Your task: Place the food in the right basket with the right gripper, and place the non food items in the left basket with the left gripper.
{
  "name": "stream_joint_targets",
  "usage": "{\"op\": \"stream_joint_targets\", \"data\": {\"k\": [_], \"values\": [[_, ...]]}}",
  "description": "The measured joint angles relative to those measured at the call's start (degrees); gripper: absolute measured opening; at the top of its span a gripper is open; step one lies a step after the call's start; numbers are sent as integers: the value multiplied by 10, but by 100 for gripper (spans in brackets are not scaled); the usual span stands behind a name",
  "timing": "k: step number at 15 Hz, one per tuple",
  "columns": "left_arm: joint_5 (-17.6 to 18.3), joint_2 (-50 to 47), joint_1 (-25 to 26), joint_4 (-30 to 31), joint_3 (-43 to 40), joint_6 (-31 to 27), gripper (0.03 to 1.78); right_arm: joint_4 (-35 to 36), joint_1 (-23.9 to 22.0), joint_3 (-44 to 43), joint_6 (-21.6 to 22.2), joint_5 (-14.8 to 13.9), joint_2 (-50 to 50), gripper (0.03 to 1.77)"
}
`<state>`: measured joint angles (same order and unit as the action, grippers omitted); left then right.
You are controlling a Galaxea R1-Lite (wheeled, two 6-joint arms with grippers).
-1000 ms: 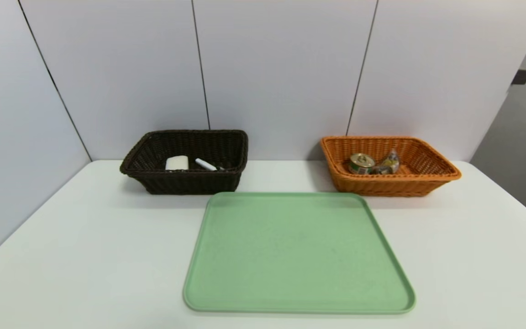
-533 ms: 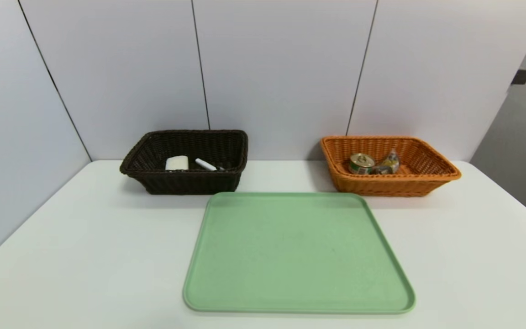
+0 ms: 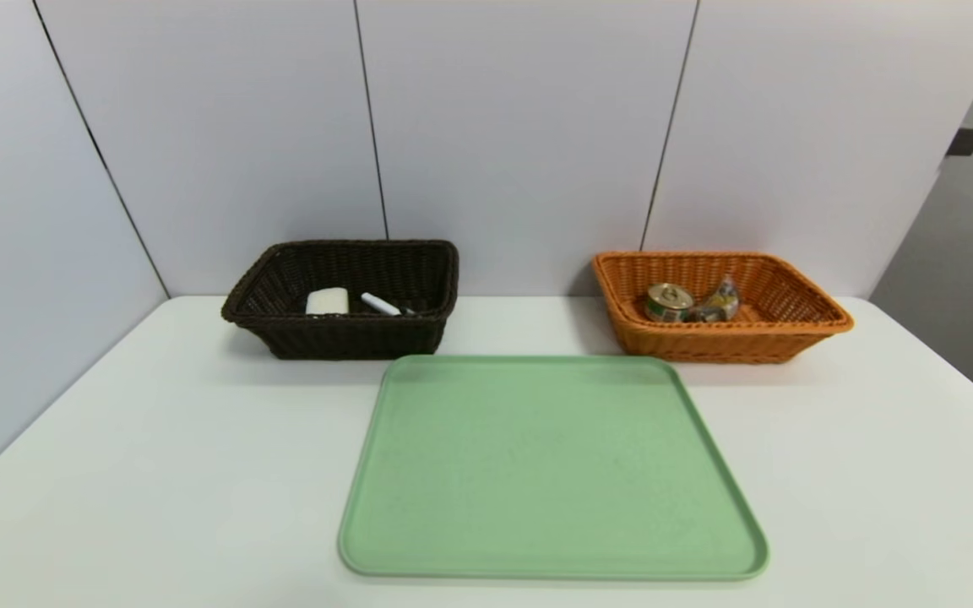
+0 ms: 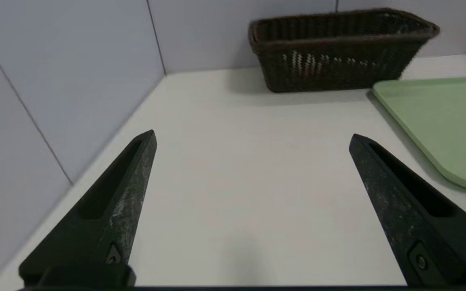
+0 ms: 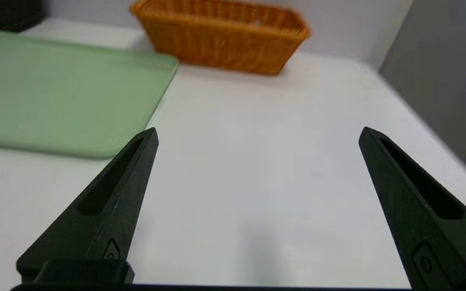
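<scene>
Sorting looks finished, judging by how things lie; the green tray (image 3: 552, 473) at the middle of the white table (image 3: 157, 473) carries nothing. The dark brown left basket (image 3: 343, 333), near the wall on the robot's left, holds the white block (image 3: 328, 301) and a white marker (image 3: 380, 304) lying just beside it; a thinner pen, if there, cannot be made out. The orange right basket (image 3: 731, 342), on the far right of the tray, holds the round tin (image 3: 669, 302) with the clear-wrapped snack packet (image 3: 716, 304) touching or nearly touching it.

Neither arm shows from the head camera; each wrist camera shows its own gripper low over bare tabletop, well short of the baskets. The left gripper (image 4: 252, 137) has its jaws spread wide with nothing between them, the dark basket ahead of it; the right gripper (image 5: 258, 133) is likewise wide apart and empty, facing the orange basket.

By my reading the step in hand is parking the arms; the next move calls for no grasp, only settling both grippers clear of tray and baskets.
</scene>
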<state>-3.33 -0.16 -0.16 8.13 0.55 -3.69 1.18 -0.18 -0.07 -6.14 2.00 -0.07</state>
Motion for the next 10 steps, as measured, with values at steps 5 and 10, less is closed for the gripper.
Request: {"op": "stream_joint_targets", "data": {"k": [5, 10], "values": [[20, 0, 0, -83, -3, 61, 169, -15, 0, 0, 34, 0, 0, 171], [19, 0, 0, -83, -4, 65, 169, -14, 0, 1, 35, -11, 0, 171]]}}
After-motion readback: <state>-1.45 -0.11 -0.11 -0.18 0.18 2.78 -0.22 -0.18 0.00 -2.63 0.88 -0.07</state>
